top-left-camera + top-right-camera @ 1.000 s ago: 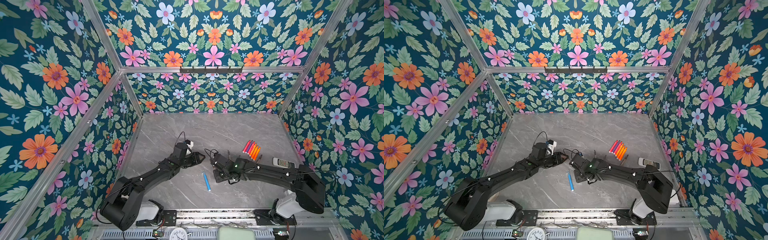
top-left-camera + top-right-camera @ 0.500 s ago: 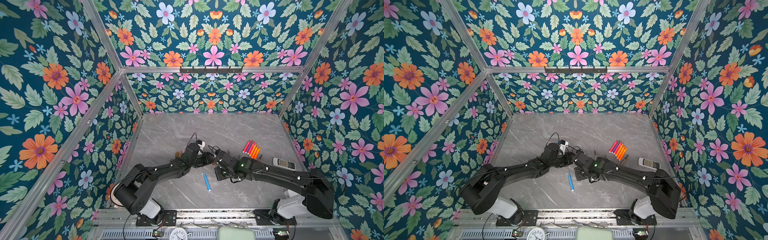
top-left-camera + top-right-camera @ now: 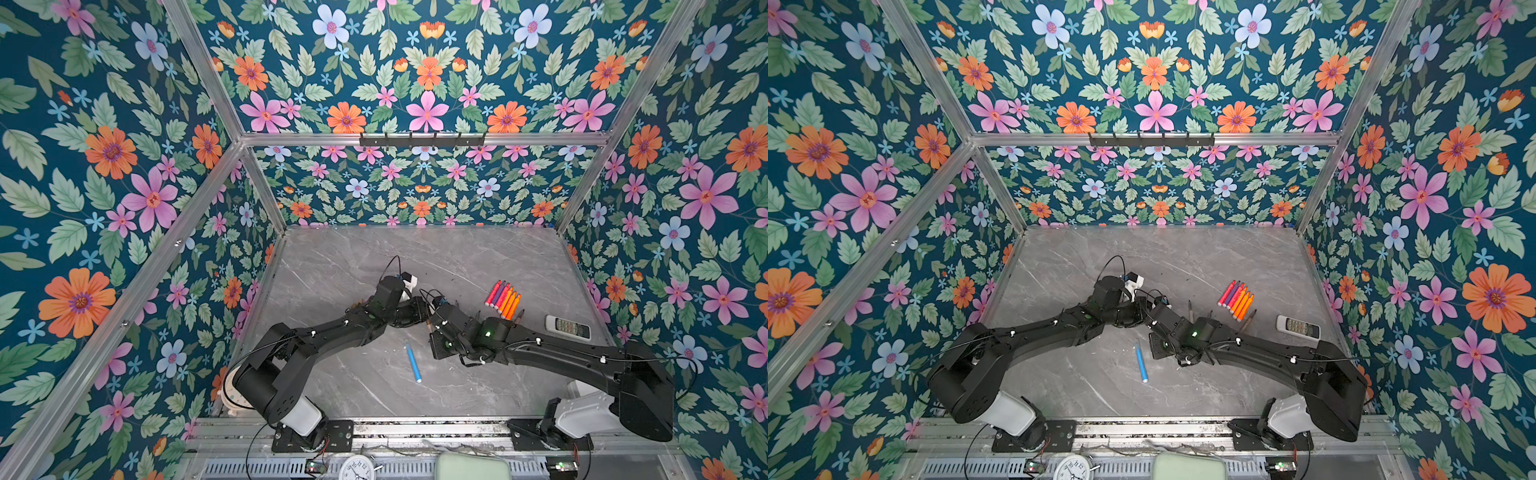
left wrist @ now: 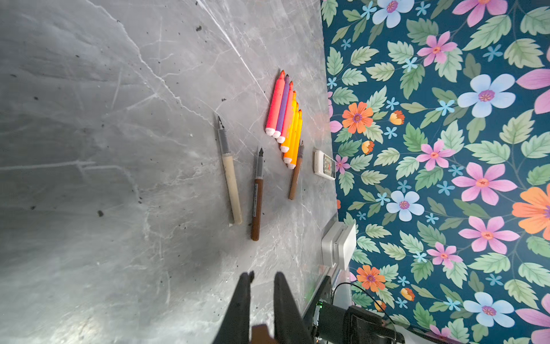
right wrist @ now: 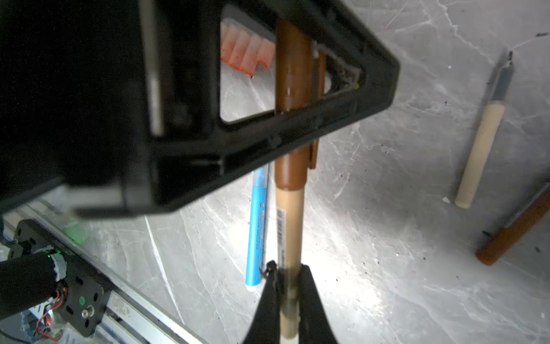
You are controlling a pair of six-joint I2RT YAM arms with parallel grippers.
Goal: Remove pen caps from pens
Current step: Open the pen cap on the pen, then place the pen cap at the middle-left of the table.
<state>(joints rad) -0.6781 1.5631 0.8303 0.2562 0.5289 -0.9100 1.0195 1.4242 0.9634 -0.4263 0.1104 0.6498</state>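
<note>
Right fingers (image 5: 311,300) clamp the tan pen (image 5: 290,226); left fingers (image 4: 241,303) are closed around its brown cap (image 5: 293,74).

— What's lying on the grey marble worktop (image 3: 353,257)?
— A tight row of bright pens (image 3: 503,300), a white remote (image 3: 567,326) near them, three brownish pens (image 4: 257,193) alongside, and a blue pen (image 3: 413,362) apart.
</note>
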